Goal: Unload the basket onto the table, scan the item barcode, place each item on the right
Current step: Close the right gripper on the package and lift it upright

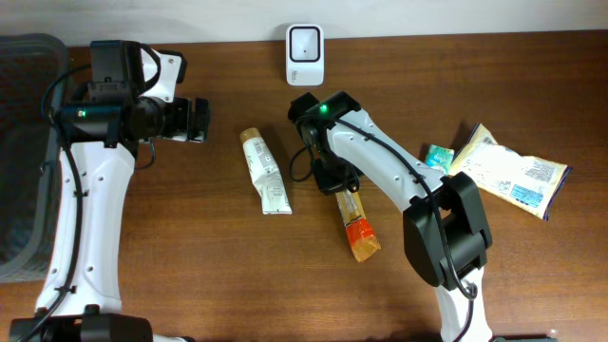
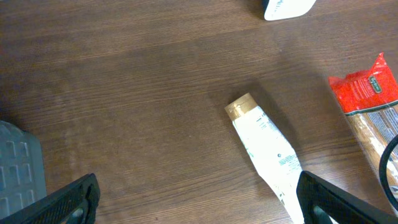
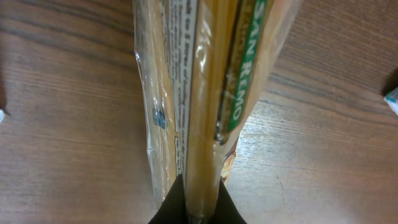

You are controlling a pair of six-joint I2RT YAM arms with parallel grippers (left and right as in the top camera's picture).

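Overhead: my right pincer [image 1: 334,179] is clamped around the middle of one pasta packet [image 1: 357,226]. The packet lies on the table [image 1: 190,247] below the single white scanner [image 1: 304,54], likely gripped there so its barcode can be raised to it. My left pincer [image 1: 193,120] hangs spread apart, empty.

Left wrist: one tube [image 2: 267,149] lies between my parted fingers [image 2: 68,205].

Right wrist: the packet is pinched edge-on.

Also here are one pale bag [image 1: 508,171] and one teal pack [image 1: 438,157].

White arms [image 1: 90,204], black joints [image 1: 446,236] and cables [image 1: 47,95]
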